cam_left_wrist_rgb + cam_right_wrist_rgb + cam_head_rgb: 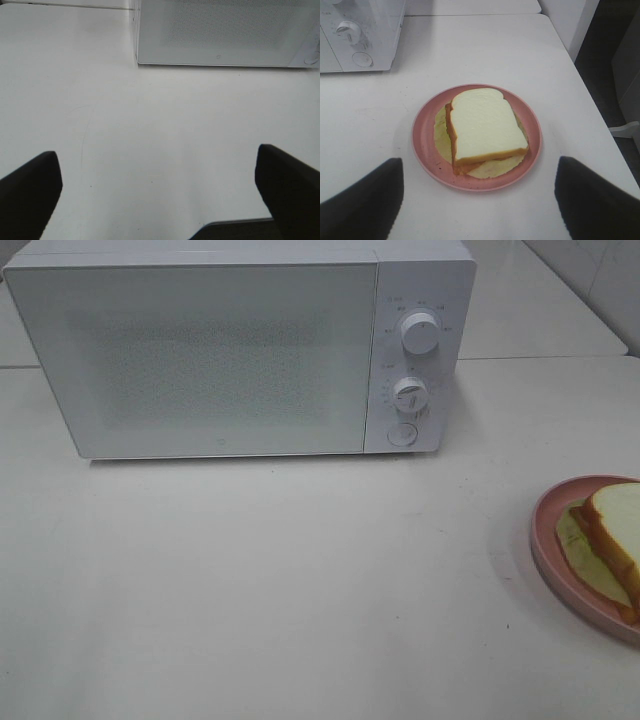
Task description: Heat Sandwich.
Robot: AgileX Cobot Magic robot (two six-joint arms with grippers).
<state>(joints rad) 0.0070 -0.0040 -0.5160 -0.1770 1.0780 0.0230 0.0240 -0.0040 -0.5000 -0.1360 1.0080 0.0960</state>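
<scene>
Black fingers (360,200) of the right gripper (479,197) were seen at the lower corners of the right wrist view, spread wide with nothing held between them. Between and just beyond them, at the centre of that frame, the sandwich (485,127) was found lying flat on a pink plate (422,145), white bread uppermost, with orange and pale yellow-green layers showing at its edges. In the exterior high view the plate and sandwich (610,530) were cut off by the right edge of the frame. A white microwave (200,350) was placed across the upper part of that view, its door shut and two dials (418,332) set on its right panel. The left gripper (160,192) was likewise held wide and empty over the bare white table (150,140).
</scene>
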